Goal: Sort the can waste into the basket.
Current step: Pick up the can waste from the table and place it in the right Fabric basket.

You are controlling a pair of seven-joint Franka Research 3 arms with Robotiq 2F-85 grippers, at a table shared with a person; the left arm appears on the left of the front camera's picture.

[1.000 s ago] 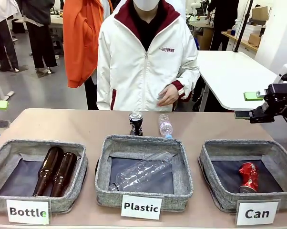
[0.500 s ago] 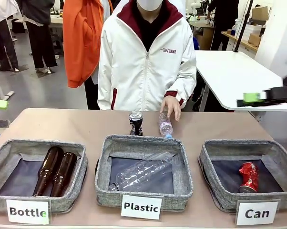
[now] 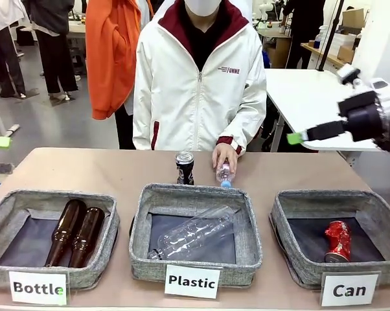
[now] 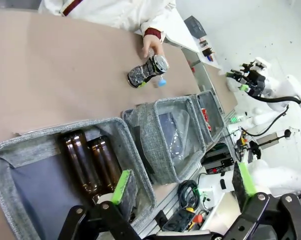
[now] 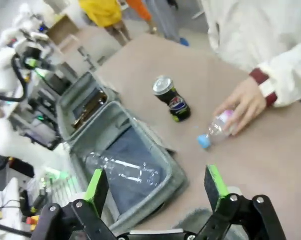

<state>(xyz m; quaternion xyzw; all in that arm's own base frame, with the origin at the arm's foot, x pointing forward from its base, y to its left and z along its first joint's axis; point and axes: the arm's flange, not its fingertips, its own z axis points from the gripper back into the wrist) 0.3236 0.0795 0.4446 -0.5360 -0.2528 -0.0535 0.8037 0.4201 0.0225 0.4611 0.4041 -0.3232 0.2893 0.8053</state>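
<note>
evidently both the left hand (image 4: 183, 179) and right hand (image 5: 155, 182) gape wide, apparently holding nothing.

a dented red can (image 3: 338, 240) lies on the dark lining of the grey basket (image 3: 284, 223) labelled "can"; a black can (image 3: 184, 167) with a silver top stands upright on the desk (image 3: 85, 168) behind the basket labelled "plastic".

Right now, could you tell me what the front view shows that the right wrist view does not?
Front view: the red can lying in the Can basket, plus the white labels. Right wrist view: the right gripper from behind, jaws wide open. Both: the black can standing on the table and the person's hand on a small plastic bottle.
</note>
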